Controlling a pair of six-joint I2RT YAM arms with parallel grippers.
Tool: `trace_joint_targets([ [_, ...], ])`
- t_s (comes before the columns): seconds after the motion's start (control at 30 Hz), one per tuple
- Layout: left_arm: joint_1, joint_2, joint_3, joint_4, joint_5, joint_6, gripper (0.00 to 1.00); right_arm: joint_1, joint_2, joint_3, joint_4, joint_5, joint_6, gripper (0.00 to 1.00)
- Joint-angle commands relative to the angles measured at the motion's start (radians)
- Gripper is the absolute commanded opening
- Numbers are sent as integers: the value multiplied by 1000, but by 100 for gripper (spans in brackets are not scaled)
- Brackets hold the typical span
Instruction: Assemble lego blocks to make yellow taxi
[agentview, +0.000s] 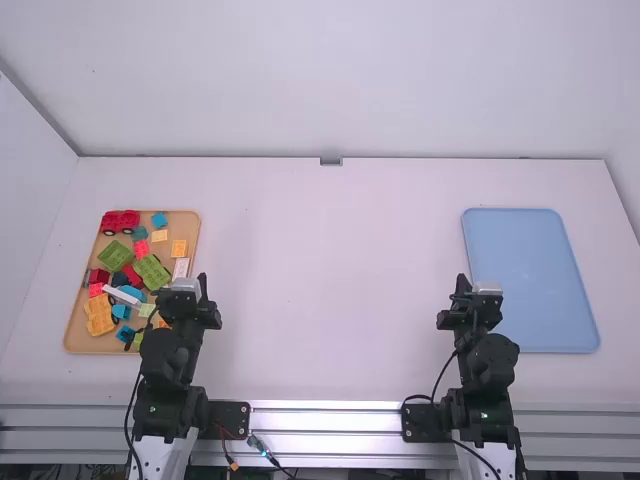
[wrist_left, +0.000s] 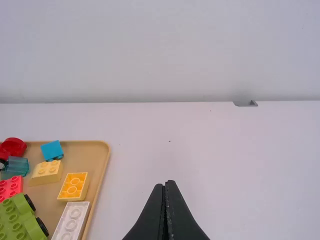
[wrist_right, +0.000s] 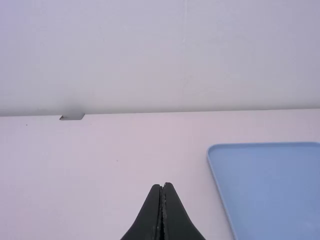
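Note:
My left gripper (agentview: 203, 285) is at the near right edge of the tan tray (agentview: 196, 240), over the table; in the left wrist view the left gripper (wrist_left: 165, 183) is shut on nothing. On the tray lie mixed blocks: a yellow block (agentview: 179, 248), a pale yellow block (agentview: 159, 236), an orange-yellow piece (agentview: 99, 314), green wheeled pieces (agentview: 152, 271) and a white block (wrist_left: 71, 222). My right gripper (agentview: 463, 284) stands left of the blue tray (agentview: 513, 214), and the right gripper (wrist_right: 162, 185) is shut with nothing held.
A red wheeled piece (agentview: 120, 222) and a blue block (agentview: 159, 219) lie at the tan tray's far end. The white table (agentview: 330, 280) stretches between both trays, with a wall behind it. Cables (agentview: 268, 452) lie along the metal rail between the arm bases.

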Motion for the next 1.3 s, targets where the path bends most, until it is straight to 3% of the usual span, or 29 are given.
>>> trace_joint_targets([
  [0.0, 0, 0, 0, 0, 0, 0, 0, 0, 1, 0, -1, 2, -2, 1],
  [0.43, -3, 64, 57, -29, -24, -8, 8, 6, 76, 54, 1, -9, -8, 8],
  [0.87, 7, 272, 262, -198, -149, -88, 27, 23, 363, 248, 19, -42, -23, 27],
  [1.27, 220, 538, 517, -410, -135, -108, 50, 79, 682, 455, 76, -78, -95, 50],
])
